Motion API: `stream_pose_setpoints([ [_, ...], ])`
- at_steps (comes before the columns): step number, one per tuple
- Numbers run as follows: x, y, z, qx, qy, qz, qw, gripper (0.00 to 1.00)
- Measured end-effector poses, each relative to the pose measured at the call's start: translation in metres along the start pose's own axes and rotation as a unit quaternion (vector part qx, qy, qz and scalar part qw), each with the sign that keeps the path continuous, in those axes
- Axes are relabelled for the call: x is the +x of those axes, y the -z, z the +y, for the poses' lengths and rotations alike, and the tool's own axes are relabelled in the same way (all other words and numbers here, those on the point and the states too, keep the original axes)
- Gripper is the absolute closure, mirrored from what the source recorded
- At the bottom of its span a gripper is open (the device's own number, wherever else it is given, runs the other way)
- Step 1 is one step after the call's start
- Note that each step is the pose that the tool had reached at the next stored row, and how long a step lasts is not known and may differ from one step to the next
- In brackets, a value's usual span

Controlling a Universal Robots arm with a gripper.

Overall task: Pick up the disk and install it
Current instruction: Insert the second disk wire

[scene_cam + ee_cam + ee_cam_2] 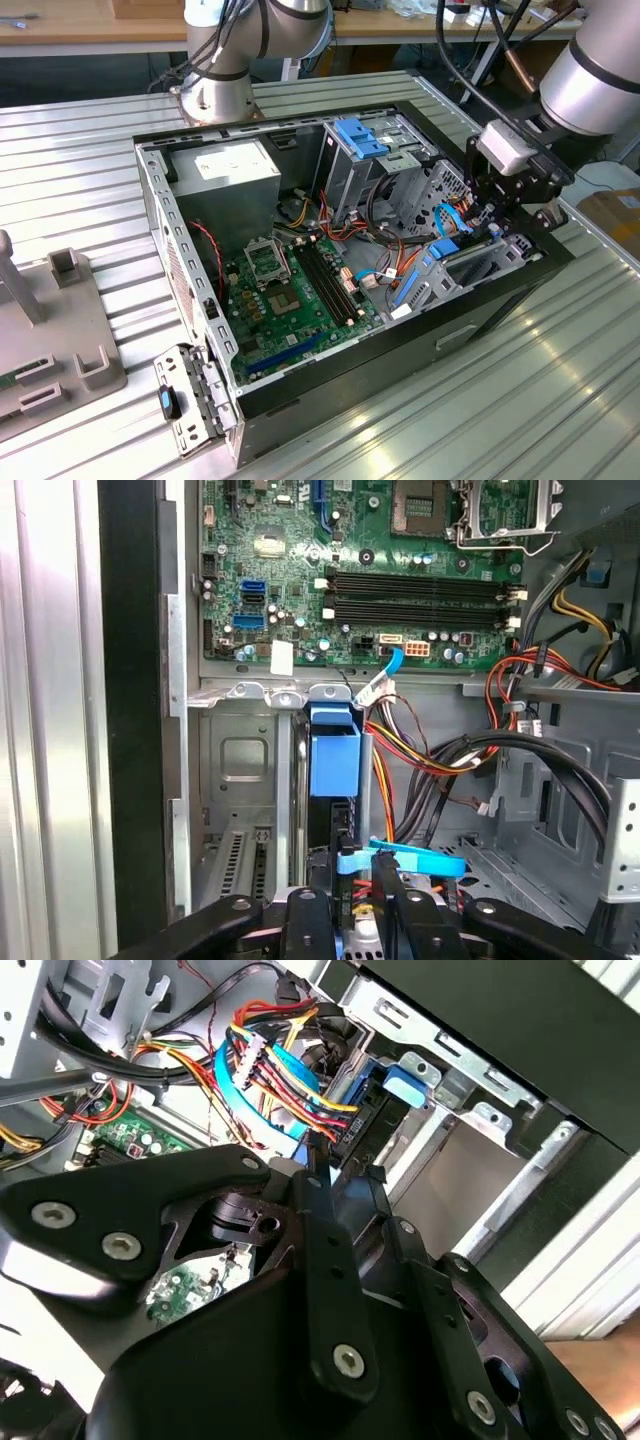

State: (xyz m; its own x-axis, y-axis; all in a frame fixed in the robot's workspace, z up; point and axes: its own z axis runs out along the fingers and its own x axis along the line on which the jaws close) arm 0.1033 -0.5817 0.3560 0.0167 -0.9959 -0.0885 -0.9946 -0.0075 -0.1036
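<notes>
disk: the flat silver-grey hard drive in its bright blue plastic carrier rail point(335, 755) is standing on edge in the grey sheet-metal bay point(240, 780) beside the case wall; in the exterior view that is about 3 o'clock of the open case.
gripper: the black two-finger gripper point(352, 895) is pinching the disk's near end, with fingers point(318, 905) pressed against either side of it. In the exterior view the gripper point(487, 215) is hanging over the case's 3 o'clock rim.
cables: a bundle of red, yellow, orange and blue wires point(270, 1080) is lying just beside the disk, and a flat blue ribbon point(415, 860) is crossing close to the fingertips.
board: the green motherboard with black memory slots point(295, 285) is lying flat on the case floor, at 9 o'clock from the disk in the exterior view.
cage: the fixed metal drive cage with the blue plastic top point(365, 140) is sitting at 12 o'clock of the case.
PSU: the grey power-supply box with a white label point(225, 170) is sitting at 10 o'clock.
case: the black tower case point(500, 300) is lying on its side, open, on the ribbed metal table point(560, 400).
</notes>
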Motion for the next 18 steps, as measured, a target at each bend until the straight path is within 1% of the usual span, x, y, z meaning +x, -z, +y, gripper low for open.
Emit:
stream_pose_setpoints([
  [1, -0.0003, 0.0034, -0.0003, 0.0, 0.0, 0.0, 1.0, 0.7],
  [7, -0.0031, 0.0345, -0.0036, 0.0004, 0.0, 0.0001, 1.0, 0.7],
  [8, -0.0033, 0.0373, -0.0039, 0.0004, 0.0, 0.0001, 1.0, 0.7],
  [12, -0.0034, 0.0378, -0.0039, 0.0004, 0.0, 0.0, 1.0, 0.7],
  [15, -0.0034, 0.0379, -0.0039, -0.0039, 0.0, 0.0001, 1.0, 0.7],
  [18, -0.0034, 0.0378, -0.004, -0.0044, 0.0, 0.0, 1.0, 0.7],
])
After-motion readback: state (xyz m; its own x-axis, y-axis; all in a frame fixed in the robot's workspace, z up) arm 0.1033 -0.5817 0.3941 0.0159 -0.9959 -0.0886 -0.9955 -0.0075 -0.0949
